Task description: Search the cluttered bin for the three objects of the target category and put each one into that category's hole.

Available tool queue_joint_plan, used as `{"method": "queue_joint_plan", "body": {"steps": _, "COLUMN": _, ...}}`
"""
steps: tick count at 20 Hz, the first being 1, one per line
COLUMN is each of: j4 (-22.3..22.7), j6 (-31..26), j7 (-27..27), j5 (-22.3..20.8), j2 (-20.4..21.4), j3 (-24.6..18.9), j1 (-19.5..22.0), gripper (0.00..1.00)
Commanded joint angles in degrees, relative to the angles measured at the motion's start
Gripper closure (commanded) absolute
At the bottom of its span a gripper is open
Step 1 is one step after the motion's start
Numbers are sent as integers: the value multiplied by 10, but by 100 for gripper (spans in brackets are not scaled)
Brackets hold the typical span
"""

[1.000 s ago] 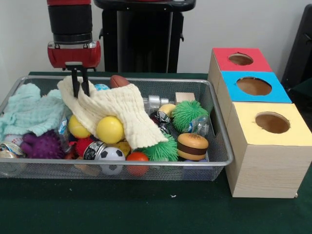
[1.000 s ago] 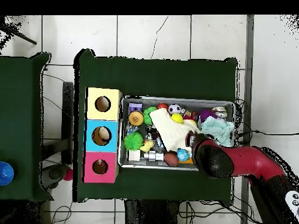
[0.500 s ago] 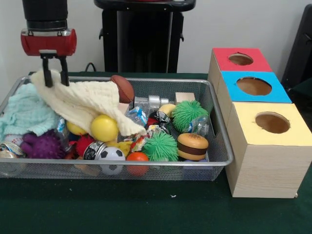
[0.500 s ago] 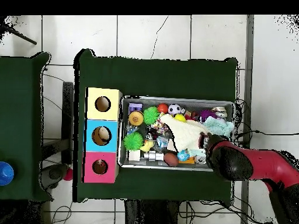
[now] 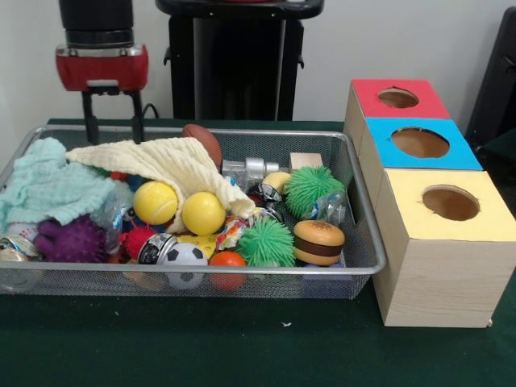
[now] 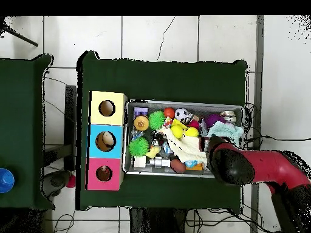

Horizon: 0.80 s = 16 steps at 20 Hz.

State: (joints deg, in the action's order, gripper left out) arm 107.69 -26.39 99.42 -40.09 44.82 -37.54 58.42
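Note:
The silver wire-mesh bin (image 5: 242, 274) is full of toys; it also shows in the overhead view (image 6: 182, 104). No plush animal shows; a cream cloth (image 5: 173, 161) and a mint cloth (image 5: 48, 185) lie over the bin's left part. My gripper (image 5: 115, 139) is open and empty, hanging just above the bin's far left corner, clear of the cream cloth. In the overhead view the arm's wrist (image 6: 229, 165) hides the gripper. The red-faced hole (image 5: 397, 97) is on the farthest wooden box; it also shows in the overhead view (image 6: 104, 174).
Two yellow balls (image 5: 179, 208), a purple spiky ball (image 5: 71, 239), green spiky balls (image 5: 264, 242), a toy burger (image 5: 318, 242), a soccer ball (image 5: 185, 256) and a brown football (image 5: 205, 141) lie in the bin. The blue-faced hole (image 5: 420, 143) and yellow-faced hole (image 5: 450, 202) sit nearer.
My gripper dragged the cream cloth up and left, then opened and let it go. The cloth dropped back into the bin, and two yellow balls now show.

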Motion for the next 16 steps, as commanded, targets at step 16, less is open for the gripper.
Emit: {"method": "queue_joint_plan", "body": {"steps": 16, "j4": 141, "j6": 221, "j7": 152, "j5": 156, "j2": 5, "j3": 115, "j1": -160, "gripper": 0}}
